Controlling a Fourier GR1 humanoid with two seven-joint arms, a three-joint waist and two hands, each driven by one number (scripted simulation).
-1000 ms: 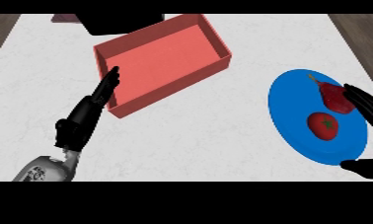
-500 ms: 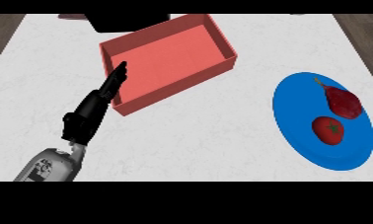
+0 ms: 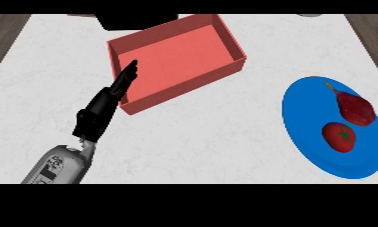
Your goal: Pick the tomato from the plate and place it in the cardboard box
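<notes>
— Sitting on the blue plate (image 3: 310, 136), is that the tomato (image 3: 339, 136)?

— Yes. It is small, round and bright red, with a dark little stem mark on top, and it lies on the lower right part of the plate, toward the view's right edge.

— And the darker thing above it?

— A deep red, pointed vegetable (image 3: 355, 107) with a thin stalk, just beside the tomato on the same plate. I cannot tell whether the two touch.

— Where is the box?

— The cardboard box (image 3: 177, 59) shows salmon-red, open at the top, turned at an angle, well apart from the plate, toward the upper left.

— Which hand is visible?

— Only the left hand (image 3: 103, 107), black, at the end of a grey forearm (image 3: 57, 165) coming up from the lower left. Its fingers (image 3: 127, 73) are straight and pressed together, pointing up over the box's near left wall, holding nothing. The right hand does not show.

— What about the surface?

— A white counter (image 3: 221, 131) with faint grey marbling. A dark block (image 3: 136, 20) stands behind the box at the far edge, and strips of brown wood floor (image 3: 11, 31) show at the upper corners.
</notes>
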